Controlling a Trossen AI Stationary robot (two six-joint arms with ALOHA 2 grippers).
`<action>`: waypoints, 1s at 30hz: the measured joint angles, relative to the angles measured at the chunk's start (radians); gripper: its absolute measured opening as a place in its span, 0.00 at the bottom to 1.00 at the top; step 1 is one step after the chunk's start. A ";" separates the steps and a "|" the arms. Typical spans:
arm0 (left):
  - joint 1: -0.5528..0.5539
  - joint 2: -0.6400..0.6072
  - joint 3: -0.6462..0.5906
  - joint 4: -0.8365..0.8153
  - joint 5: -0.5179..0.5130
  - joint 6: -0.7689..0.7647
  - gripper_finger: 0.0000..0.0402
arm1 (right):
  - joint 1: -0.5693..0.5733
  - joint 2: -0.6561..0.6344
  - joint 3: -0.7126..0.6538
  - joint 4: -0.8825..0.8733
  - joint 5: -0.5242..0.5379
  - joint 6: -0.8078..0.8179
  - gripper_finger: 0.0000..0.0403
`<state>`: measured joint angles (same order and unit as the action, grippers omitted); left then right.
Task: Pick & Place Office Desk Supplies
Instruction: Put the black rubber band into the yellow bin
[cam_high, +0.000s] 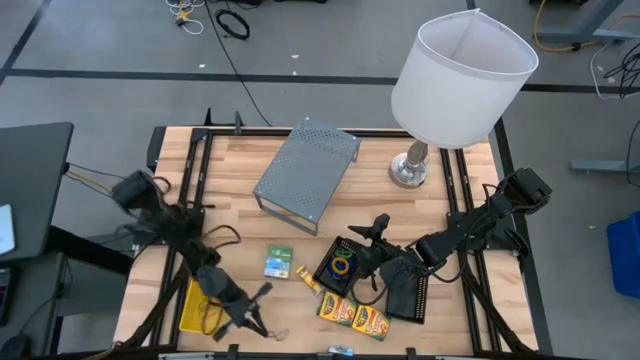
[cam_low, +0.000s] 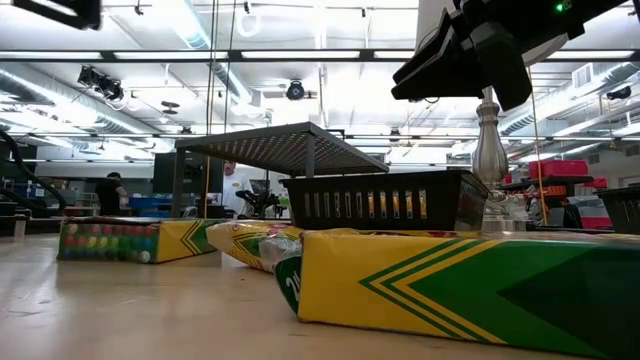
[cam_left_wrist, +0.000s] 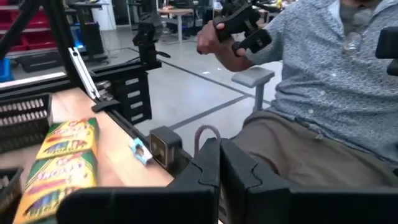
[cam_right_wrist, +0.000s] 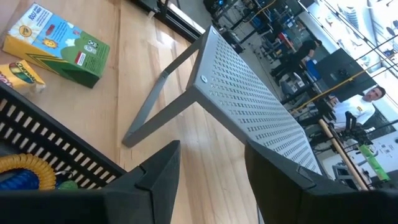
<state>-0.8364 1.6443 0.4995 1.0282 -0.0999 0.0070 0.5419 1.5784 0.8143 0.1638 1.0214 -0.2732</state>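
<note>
Left gripper (cam_high: 262, 292), fingers pinched on a rubber-band loop (cam_left_wrist: 208, 134), hovers at the table's (cam_high: 240, 165) near edge while right gripper (cam_high: 376, 228) gapes above a mesh tray (cam_high: 341, 266).

Even, bright light falls from overhead – in the low view, rows of ceiling strips (cam_low: 190, 25) glare white above the perforated riser (cam_low: 285, 148). In the high view the bench (cam_high: 240, 165) is evenly lit, with soft, short shadows; the lamp (cam_high: 455, 75) reads as the brightest patch, and a faint shadow lies under the riser's edge nearest it. At table height the nearest crayon box (cam_low: 460, 290) is soft – too close for focus – while the riser behind it is sharper. In the left wrist view the fingers (cam_left_wrist: 208, 171) are dark and blurred, and the person (cam_left_wrist: 323, 81) beyond is slightly smeared. The right wrist view is tilted, with pale glare on the wood beside the riser.
</note>
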 joint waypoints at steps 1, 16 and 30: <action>-0.017 -0.040 -0.021 -0.025 -0.015 -0.008 0.00 | 0.000 0.000 0.000 0.001 0.000 -0.001 0.47; -0.309 -0.596 -0.090 -0.648 -0.320 -0.264 0.00 | 0.000 0.000 0.000 0.000 0.000 0.033 0.47; -0.518 -0.825 -0.090 -1.029 -0.555 -0.528 0.00 | -0.001 0.000 0.000 0.000 -0.005 0.033 0.47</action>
<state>-1.3543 0.8190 0.4095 -0.0011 -0.6554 -0.5206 0.5411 1.5784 0.8143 0.1635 1.0168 -0.2405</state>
